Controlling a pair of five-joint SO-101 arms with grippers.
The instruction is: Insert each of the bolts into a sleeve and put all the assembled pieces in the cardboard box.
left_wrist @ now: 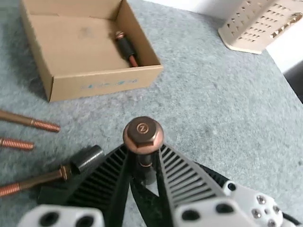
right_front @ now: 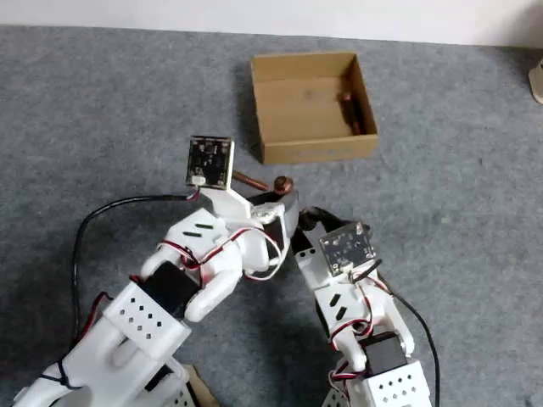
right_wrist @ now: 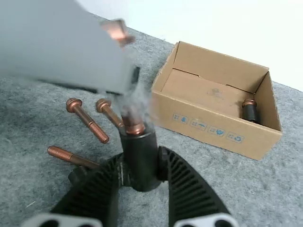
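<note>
Left wrist view: the left gripper (left_wrist: 143, 151) pinches a copper hex-headed bolt (left_wrist: 143, 134) just below its head. The right gripper (right_wrist: 141, 163) clamps a black cylindrical sleeve (right_wrist: 138, 146) with a copper tip at its mouth. Beyond the arms, an open brown cardboard box (right_front: 316, 150) holds one assembled piece (right_front: 357, 113) against a side wall. Loose copper bolts (right_wrist: 87, 120) lie on the grey felt table (right_front: 458, 170).

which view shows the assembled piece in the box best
Left wrist view: the assembled piece shows full length, bolt head, black sleeve, thread. Right wrist view catches its head end above the cardboard box wall; high view shows it shadowed.
</note>
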